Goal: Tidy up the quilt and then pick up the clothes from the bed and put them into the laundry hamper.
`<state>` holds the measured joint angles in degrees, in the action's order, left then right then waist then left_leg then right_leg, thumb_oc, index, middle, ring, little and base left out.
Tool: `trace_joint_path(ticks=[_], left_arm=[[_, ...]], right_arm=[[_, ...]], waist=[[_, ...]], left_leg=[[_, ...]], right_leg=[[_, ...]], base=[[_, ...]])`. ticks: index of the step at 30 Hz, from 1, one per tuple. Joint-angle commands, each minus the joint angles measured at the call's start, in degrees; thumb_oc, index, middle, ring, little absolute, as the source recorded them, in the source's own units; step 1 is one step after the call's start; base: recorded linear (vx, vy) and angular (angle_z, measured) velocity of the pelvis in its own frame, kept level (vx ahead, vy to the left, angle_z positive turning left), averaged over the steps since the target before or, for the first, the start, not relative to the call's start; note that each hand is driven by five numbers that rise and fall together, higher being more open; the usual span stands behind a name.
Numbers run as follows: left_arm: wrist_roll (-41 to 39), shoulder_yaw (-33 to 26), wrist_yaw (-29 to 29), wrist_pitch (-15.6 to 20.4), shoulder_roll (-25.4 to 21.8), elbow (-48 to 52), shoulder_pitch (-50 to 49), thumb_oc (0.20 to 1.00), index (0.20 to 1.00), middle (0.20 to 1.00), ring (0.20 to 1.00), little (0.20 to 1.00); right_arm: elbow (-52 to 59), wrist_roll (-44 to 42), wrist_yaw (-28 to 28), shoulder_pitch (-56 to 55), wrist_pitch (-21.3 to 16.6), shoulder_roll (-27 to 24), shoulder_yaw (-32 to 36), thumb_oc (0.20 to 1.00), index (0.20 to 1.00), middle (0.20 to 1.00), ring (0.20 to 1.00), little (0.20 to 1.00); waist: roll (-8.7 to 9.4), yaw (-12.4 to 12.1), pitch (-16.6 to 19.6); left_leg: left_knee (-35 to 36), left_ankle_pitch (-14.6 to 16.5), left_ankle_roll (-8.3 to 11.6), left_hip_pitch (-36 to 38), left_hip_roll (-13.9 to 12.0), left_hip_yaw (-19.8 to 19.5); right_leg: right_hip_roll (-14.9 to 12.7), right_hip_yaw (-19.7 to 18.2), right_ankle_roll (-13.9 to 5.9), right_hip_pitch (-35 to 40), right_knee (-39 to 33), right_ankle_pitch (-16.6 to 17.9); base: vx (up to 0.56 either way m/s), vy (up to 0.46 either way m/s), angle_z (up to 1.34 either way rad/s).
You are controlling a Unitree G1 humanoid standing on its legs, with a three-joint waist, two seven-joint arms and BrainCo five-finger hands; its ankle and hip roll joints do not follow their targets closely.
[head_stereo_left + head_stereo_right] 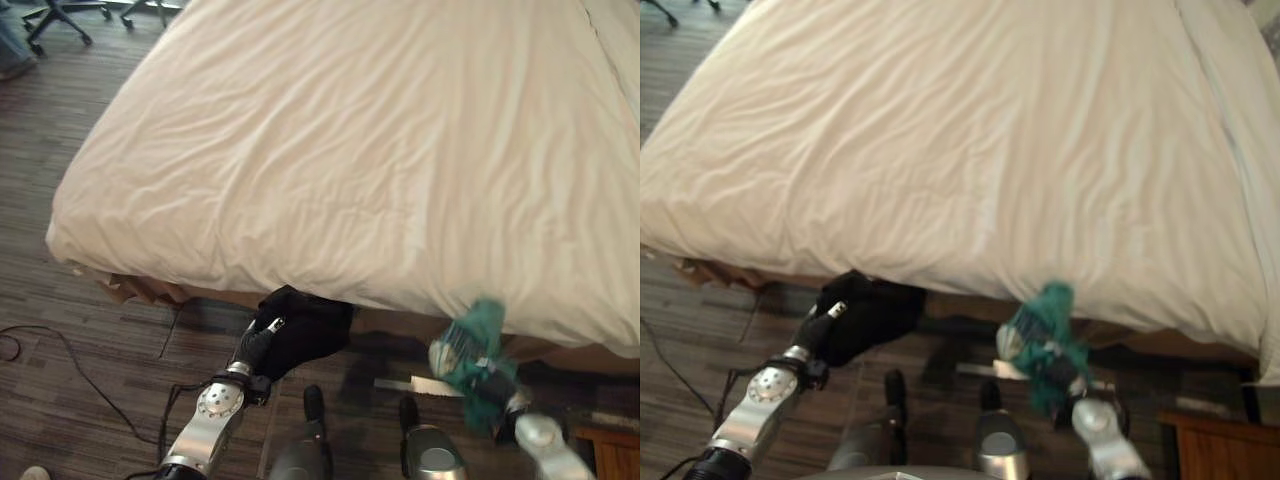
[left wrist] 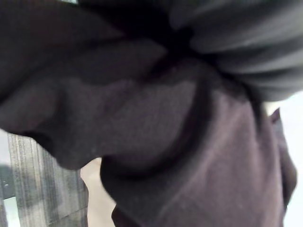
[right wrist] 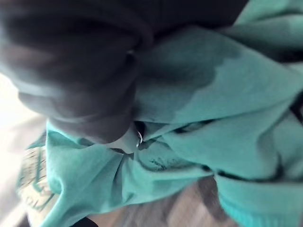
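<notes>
So the quilt [image 1: 380, 150] is basically sorted, we reckon. It lies spread flat over the whole bed [image 1: 150, 290] with only light wrinkles and its near edge hanging over the side, and we see no clothes lying on it, which is why both arms are off the mattress and down by the bed's edge.

Left hand [image 1: 255, 345] is wrapped up in a black garment [image 1: 305, 330], bunched into a lump just below the quilt's overhang. Its wrist view shows dark folds right up against the camera, so we judge it's clenched round the cloth.

Right hand [image 1: 1080, 385] has a teal garment [image 1: 1045, 335] wadded over it, hanging above the wood floor [image 1: 60, 330]. Fingers are buried in the fabric, but it's clearly carrying it.

Holding one piece per hand makes sense: one trip. We don't spot the hamper anywhere yet, so finding it is probably what's next.
</notes>
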<state>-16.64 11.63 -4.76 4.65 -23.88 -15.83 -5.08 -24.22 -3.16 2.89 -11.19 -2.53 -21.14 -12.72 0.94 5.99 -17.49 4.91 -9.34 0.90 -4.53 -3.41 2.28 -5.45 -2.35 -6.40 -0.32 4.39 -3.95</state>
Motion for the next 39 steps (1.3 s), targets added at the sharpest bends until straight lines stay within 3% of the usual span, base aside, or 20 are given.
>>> trace_joint_path(ticks=[1,3,4,8,10,11,12,13,16,17,21,23,24,25,27,30,31,32,37,39], left_arm=[[3.43,-1.36,1.95,2.41,-0.92,-1.47,-3.08,0.200,0.200,0.200,0.200,0.200],[4.25,-1.92,3.90,2.10,0.85,-4.88,-3.60,0.200,0.200,0.200,0.200,0.200],[3.48,-1.92,6.78,2.40,3.30,-7.51,-3.15,0.200,0.200,0.200,0.200,0.200],[2.85,-2.23,9.83,2.78,5.28,-10.08,-0.86,0.200,0.200,0.200,0.200,0.200],[1.58,-2.76,13.22,3.55,7.02,-9.44,1.17,0.200,0.200,0.200,0.200,0.200],[1.58,-2.77,13.22,3.54,7.03,-9.43,1.20,0.200,0.200,0.200,0.200,0.200],[-0.08,-3.82,14.75,3.95,7.34,-8.40,0.66,0.200,0.200,0.200,0.200,0.200],[-0.09,-3.90,14.77,3.90,7.31,-8.26,0.62,0.200,0.200,0.200,0.200,0.200],[-1.34,-5.91,16.03,3.46,7.58,-9.21,-0.09,0.200,0.200,0.200,0.200,0.200],[-1.61,-6.13,17.34,3.21,7.81,-10.28,0.44,0.200,0.200,0.200,0.200,0.200],[0.10,-4.82,15.61,1.45,7.52,-11.57,-0.98,0.200,0.200,0.200,0.200,0.200],[0.93,-4.71,15.42,1.07,7.03,-11.51,-1.15,0.200,0.200,0.200,0.200,0.200],[1.63,-4.80,16.06,1.05,6.61,-11.28,-1.23,0.200,0.200,0.200,0.200,0.200],[2.14,-3.63,15.67,0.97,6.81,-10.13,-1.98,0.200,0.200,0.200,0.200,0.200],[2.55,-3.04,14.41,0.89,6.75,-9.76,-1.17,0.200,0.200,0.200,0.200,0.200],[3.14,-1.55,14.52,0.24,6.43,-9.94,0.60,0.200,0.200,0.200,0.200,0.200],[3.94,-1.20,14.19,0.62,6.92,-10.61,1.81,0.200,0.200,0.200,0.200,0.200],[-2.03,2.29,-1.18,-2.67,18.72,-56.68,10.32,0.200,0.200,0.200,0.200,0.200],[-4.91,0.90,-1.47,-2.95,18.57,-57.13,10.04,0.200,0.200,0.200,0.200,0.200],[-2.84,2.38,-2.45,-2.72,18.07,-56.20,10.05,0.200,0.200,0.200,0.200,0.200]], right_arm=[[1.37,-2.72,1.54,4.56,-3.93,0.74,-1.42,0.200,0.200,0.200,0.200,0.200],[-2.41,-1.74,0.45,6.36,-3.02,2.28,-3.00,0.200,0.200,0.200,0.200,0.200],[-7.43,-1.78,-1.91,9.49,-2.47,3.79,-4.46,0.200,0.200,0.200,0.200,0.200],[-11.90,-0.52,-6.08,14.73,-1.60,3.97,-5.55,0.200,0.200,0.200,0.200,0.200],[-11.54,-1.52,-9.44,17.14,-1.81,3.17,-4.27,0.200,0.200,0.200,0.200,0.200],[-11.56,-1.52,-9.44,17.19,-1.82,3.16,-4.28,0.200,0.200,0.200,0.200,0.200],[-11.45,-2.43,-10.40,18.30,-1.44,3.71,-4.60,0.200,0.200,0.200,0.200,0.200],[-11.49,-2.45,-10.43,18.40,-1.49,3.74,-4.65,0.200,0.200,0.200,0.200,0.200],[-10.20,-1.87,-10.87,18.62,-0.73,3.80,-4.61,0.200,0.200,0.200,0.200,0.200],[-9.75,-1.94,-11.16,19.32,-0.50,3.72,-4.44,0.200,0.200,0.200,0.200,0.200],[-8.28,-0.53,-10.32,18.15,0.12,5.26,-5.05,0.200,0.200,0.200,0.200,0.200],[-7.17,-0.42,-10.24,18.17,0.20,5.89,-5.09,0.200,0.200,0.200,0.200,0.200],[-6.37,-1.05,-10.28,17.44,-0.02,6.42,-4.90,0.200,0.200,0.200,0.200,0.200],[-5.46,-3.49,-10.26,14.29,-0.53,7.12,-3.50,0.200,0.200,0.200,0.200,0.200],[-5.70,-3.99,-11.28,13.33,-0.53,6.91,-2.40,0.200,0.200,0.200,0.200,0.200],[-6.48,-4.66,-12.54,13.16,-0.92,7.14,-1.40,0.200,0.200,0.200,0.200,0.200],[-6.90,-5.00,-12.62,12.94,-0.88,6.94,-1.03,0.200,0.200,0.200,0.200,0.200],[-35.04,-13.94,-4.54,18.65,-3.39,9.03,-4.66,0.200,0.200,0.200,0.200,0.200],[-34.39,-15.51,-3.26,19.49,-3.20,9.09,-4.71,0.200,0.200,0.200,0.200,0.200],[-32.76,-14.73,-1.97,19.50,-3.06,9.06,-6.44,0.200,0.200,0.200,0.200,0.200]], waist=[[0.81,-1.87,3.33],[0.28,-2.85,4.47],[-0.74,-4.81,4.90],[-2.50,-7.83,4.48],[-2.89,-8.16,3.51],[-2.93,-8.15,3.56],[-2.41,-8.35,4.33],[-2.51,-8.18,4.05],[-1.58,-8.29,5.76],[-1.03,-7.65,7.31],[-1.27,-8.05,7.92],[-1.35,-7.24,7.31],[-1.32,-6.30,6.52],[-1.64,-3.43,4.61],[-2.01,-2.87,3.93],[-1.77,-2.65,4.21],[-0.79,-3.68,4.88],[-2.78,-6.57,10.26],[-2.80,-6.87,9.80],[-2.79,-7.05,8.26]], left_leg=[[0.09,7.86,0.48,1.78,0.98,1.38],[0.09,7.59,1.08,1.78,1.43,0.72],[0.09,7.20,1.98,1.43,1.67,0.18],[0.09,5.36,3.44,-0.31,2.65,-2.59],[-2.36,5.31,2.74,-2.41,0.25,8.48],[-2.51,5.33,2.72,-2.62,0.21,8.47],[-4.98,7.74,3.25,-0.64,-2.61,14.90],[-5.37,6.93,2.77,-1.23,-2.81,15.34],[-6.34,10.04,4.09,3.49,-6.07,16.52],[-6.88,10.95,4.57,6.26,-8.35,20.30],[-3.90,11.33,2.05,6.54,-4.84,17.88],[-3.06,11.77,1.02,6.82,-3.45,16.20],[-2.14,11.74,0.14,6.96,-2.48,14.68],[-1.42,10.02,-0.18,6.45,-1.40,10.55],[-0.68,10.31,-0.45,6.29,0.22,6.74],[-0.66,10.85,-0.96,6.30,0.85,3.89],[-2.37,12.12,-1.51,6.16,1.97,2.50],[-0.73,13.55,-0.50,13.71,2.52,0.33],[-2.75,14.54,0.16,13.67,2.08,-0.22],[-10.25,16.08,1.32,10.58,2.22,0.26]], right_leg=[[5.27,-0.80,1.40,-0.83,1.20,-3.95],[4.85,0.47,1.71,1.33,-3.56,-2.81],[4.00,3.74,1.59,3.45,-7.92,-1.84],[2.49,10.17,1.35,4.85,-9.39,-2.43],[-0.07,18.05,0.98,4.86,-9.39,-2.22],[-0.03,18.06,0.99,4.72,-9.39,-2.14],[-1.44,22.12,1.10,6.03,-9.39,-2.39],[-1.37,22.78,1.34,5.68,-9.39,-1.56],[-3.12,30.02,2.11,7.80,-8.46,-2.02],[-4.42,34.83,2.68,7.93,-6.63,-2.54],[-8.86,39.44,0.39,7.78,5.28,-1.66],[-11.08,37.64,-0.80,5.79,11.11,-0.18],[-11.05,32.99,-1.61,3.44,14.38,-0.01],[-2.84,17.39,-1.25,-3.83,14.07,-3.06],[-0.27,11.47,-1.12,-3.57,7.72,-3.16],[0.27,8.79,0.02,-2.80,1.71,-2.80],[-0.80,8.09,-0.77,-1.89,-0.66,-0.39],[2.29,12.61,1.89,7.93,-5.84,-2.44],[2.51,12.92,2.38,8.51,-6.03,-2.91],[2.25,12.85,2.93,9.08,-7.07,-3.18]], base=[[0.03,-0.067,0.48],[0.04,-0.090,0.45],[0.03,-0.078,0.28],[-0.11,-0.015,0.83],[-0.33,0.105,2.41],[-0.20,0.131,2.71],[-0.14,0.086,2.19],[-0.17,0.142,1.90],[-0.08,0.106,1.90],[0.02,0.211,2.45],[0.10,0.283,1.78],[0.10,0.236,1.84],[-0.01,0.356,1.61],[-0.06,0.279,1.19],[-0.01,0.088,1.82],[0.06,-0.035,1.38],[0.08,-0.033,0.94],[0.03,-0.011,0.54],[0.06,-0.092,0.11],[-0.04,-0.095,0.14]])
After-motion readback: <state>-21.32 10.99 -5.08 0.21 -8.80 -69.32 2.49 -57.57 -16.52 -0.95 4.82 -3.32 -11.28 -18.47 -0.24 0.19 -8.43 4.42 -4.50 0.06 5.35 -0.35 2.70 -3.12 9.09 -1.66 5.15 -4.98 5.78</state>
